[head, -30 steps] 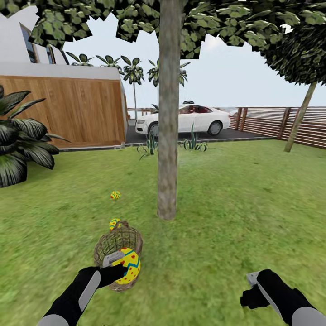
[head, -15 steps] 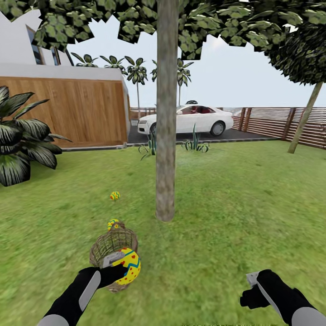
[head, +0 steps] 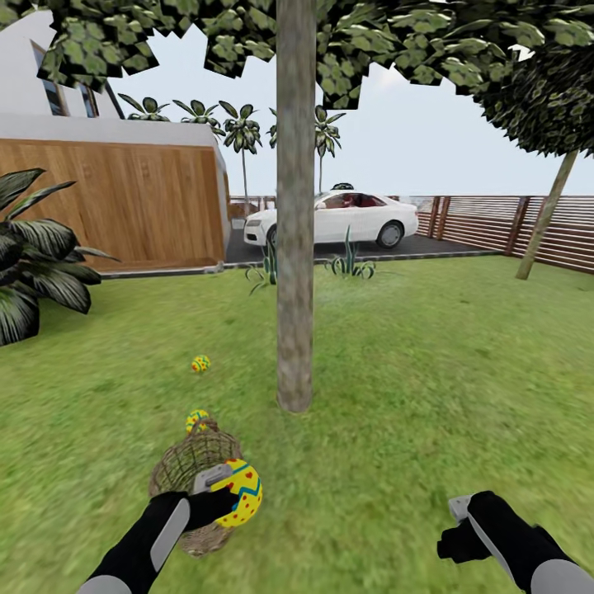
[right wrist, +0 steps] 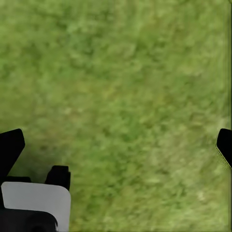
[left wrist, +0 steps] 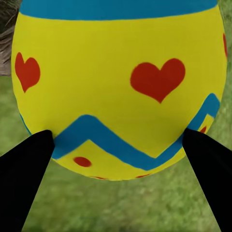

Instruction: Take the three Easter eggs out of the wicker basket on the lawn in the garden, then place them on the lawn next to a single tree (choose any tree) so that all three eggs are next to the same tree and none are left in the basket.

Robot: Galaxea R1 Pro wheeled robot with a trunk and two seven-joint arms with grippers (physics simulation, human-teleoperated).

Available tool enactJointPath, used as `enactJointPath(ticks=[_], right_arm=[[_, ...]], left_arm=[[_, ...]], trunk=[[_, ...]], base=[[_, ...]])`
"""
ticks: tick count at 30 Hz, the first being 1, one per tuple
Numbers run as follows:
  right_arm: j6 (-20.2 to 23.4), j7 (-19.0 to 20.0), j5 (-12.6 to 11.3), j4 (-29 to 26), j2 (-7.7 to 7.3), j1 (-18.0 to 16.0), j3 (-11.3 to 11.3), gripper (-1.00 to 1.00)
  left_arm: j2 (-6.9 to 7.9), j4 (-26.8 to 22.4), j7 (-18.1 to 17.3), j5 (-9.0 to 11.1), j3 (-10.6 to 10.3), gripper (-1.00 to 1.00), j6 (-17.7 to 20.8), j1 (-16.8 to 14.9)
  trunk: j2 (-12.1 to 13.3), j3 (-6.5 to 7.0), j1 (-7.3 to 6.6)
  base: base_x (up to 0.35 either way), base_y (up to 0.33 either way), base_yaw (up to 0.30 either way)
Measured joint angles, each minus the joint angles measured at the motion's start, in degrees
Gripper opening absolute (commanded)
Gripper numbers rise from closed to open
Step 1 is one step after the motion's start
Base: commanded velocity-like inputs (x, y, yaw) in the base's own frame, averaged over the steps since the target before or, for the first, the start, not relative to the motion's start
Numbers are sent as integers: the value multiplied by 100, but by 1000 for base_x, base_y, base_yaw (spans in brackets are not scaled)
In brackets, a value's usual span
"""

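Third egg in transit: tree (head: 294, 247) trunk just ahead, wicker basket (head: 186, 470) closer in, two eggs (head: 200, 363) beyond. Left gripper (head: 221, 493) clamped on held egg (head: 238, 492); right gripper (right wrist: 116, 145) spread, empty. Next, probably: lowering onto lawn (head: 429, 371) beside trunk.

place: home garden | signs: lawn (head: 429, 371), tree (head: 294, 247), slat fence (head: 495, 221), house (head: 49, 91) (white car (head: 338, 216) parked behind)

bright even daylight, soft shadowless render
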Motion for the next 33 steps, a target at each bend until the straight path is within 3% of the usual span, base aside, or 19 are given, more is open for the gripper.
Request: enactJointPath(ticks=[9, 21, 33], right_arm=[[0, -5, 3, 1, 9, -1, 4, 100], [-12, -4, 10, -2, 17, 0, 4, 100], [-15, -11, 10, 4, 84, -2, 5, 100]], left_arm=[[3, 77, -13, 4, -6, -100, -8, 0], [-2, 79, -6, 3, -13, -100, -12, 0], [-2, 76, -4, -2, -7, -100, -9, 1]], trunk=[[361, 162, -194], [844, 378, -458], [1325, 594, -722]], base=[[169, -24, 0], [1, -333, 1], [0, -347, 273]])
